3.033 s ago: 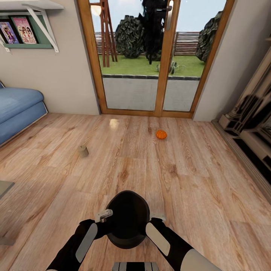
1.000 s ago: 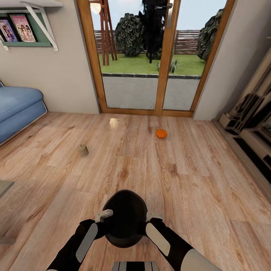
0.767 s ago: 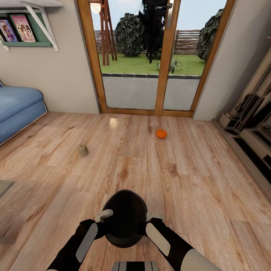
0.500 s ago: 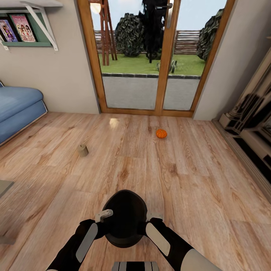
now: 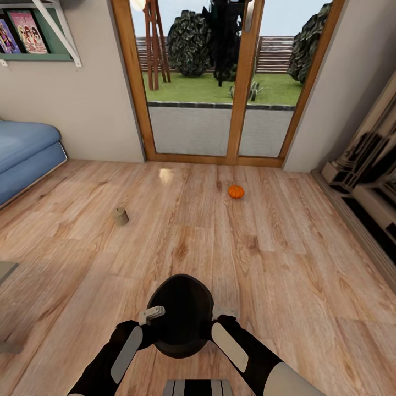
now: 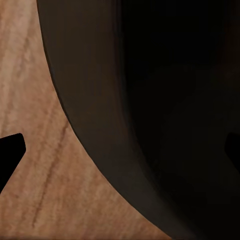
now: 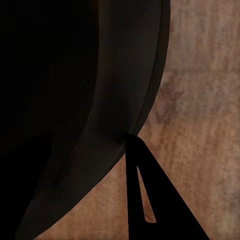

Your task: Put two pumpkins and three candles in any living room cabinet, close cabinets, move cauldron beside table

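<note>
The black cauldron point(image 5: 180, 316) sits low in front of me between both arms. My left gripper point(image 5: 152, 315) straddles its rim point(image 6: 95, 125) with fingers wide apart, and the outer finger point(image 6: 10, 155) stands clear of the wall. My right gripper point(image 5: 224, 315) is shut on the opposite rim, its outer finger point(image 7: 142, 195) touching the wall point(image 7: 125, 100). An orange pumpkin point(image 5: 236, 191) lies on the floor ahead, near the glass doors. A squat greyish candle point(image 5: 121, 216) stands on the floor to the left. A grey table corner point(image 5: 5, 269) pokes in at the left edge.
Wood-framed glass doors point(image 5: 236, 82) fill the far wall. A blue sofa point(image 5: 25, 154) stands at the left. A dark and pale unit point(image 5: 368, 187) runs along the right wall. Wooden floor point(image 5: 275, 264) stretches between them.
The whole picture has slid up a little, so the camera moved. The cauldron has stayed between my arms. Pumpkin and candle have not moved on the floor.
</note>
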Available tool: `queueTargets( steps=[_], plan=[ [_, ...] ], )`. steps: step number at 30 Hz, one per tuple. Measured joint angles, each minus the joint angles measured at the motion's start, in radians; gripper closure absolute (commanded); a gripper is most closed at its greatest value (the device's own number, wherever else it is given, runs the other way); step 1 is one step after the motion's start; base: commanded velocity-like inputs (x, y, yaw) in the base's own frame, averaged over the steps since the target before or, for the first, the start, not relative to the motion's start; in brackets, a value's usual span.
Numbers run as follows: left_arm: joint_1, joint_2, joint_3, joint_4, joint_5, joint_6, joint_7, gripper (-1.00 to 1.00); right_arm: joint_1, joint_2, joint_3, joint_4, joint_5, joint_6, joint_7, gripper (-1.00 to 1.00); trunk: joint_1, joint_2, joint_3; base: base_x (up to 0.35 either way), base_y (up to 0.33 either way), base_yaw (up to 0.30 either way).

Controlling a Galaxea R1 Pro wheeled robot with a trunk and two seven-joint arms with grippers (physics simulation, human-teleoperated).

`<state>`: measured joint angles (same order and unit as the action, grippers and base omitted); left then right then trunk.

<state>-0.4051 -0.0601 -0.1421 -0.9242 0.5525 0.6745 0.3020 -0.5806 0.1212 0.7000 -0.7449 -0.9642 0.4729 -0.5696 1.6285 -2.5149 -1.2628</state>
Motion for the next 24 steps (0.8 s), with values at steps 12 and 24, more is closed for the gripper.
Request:
queueTargets(
  steps=[12,24],
  plan=[
    [-0.001,0.0,0.0,0.0,0.0,0.0,0.0,-1.0,0.0,0.0,0.0,0.0,0.001,0.0,0.001,1.0,0.0,0.0,0.0,0.0,0.0,0.0],
    [-0.001,0.0,0.0,0.0,0.0,0.0,0.0,-1.0,0.0,0.0,-0.001,0.001,0.001,0.0,0.001,1.0,0.0,0.0,0.0,0.0,0.0,0.0]
  ],
)
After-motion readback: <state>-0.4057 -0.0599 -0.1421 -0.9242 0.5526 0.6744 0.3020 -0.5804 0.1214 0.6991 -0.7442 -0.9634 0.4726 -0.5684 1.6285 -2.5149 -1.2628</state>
